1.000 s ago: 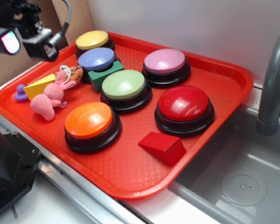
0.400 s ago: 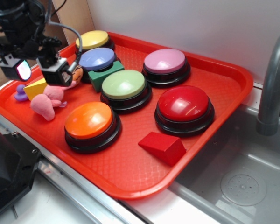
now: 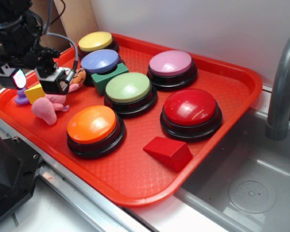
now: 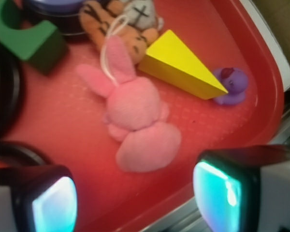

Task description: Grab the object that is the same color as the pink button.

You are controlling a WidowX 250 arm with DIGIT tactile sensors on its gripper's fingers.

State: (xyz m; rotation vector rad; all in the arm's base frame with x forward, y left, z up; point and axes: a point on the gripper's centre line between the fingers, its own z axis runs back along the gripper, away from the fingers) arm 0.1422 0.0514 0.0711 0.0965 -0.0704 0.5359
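Open gripper point(image 4: 135, 198) poised above pink plush point(image 4: 135, 118) on red tray point(image 3: 135, 181), jaws apart and empty, plush beside yellow wedge point(image 4: 181, 65), apparently touching it, pink button point(image 3: 170, 63) well apart

Plush toy point(image 4: 137, 118) beside wedge block point(image 4: 181, 65), on tray point(image 4: 63, 116)

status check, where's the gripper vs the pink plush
Gripper open, above pink plush, not touching. Plush flat on red tray. Yellow wedge and tiger toy crowd its ears.
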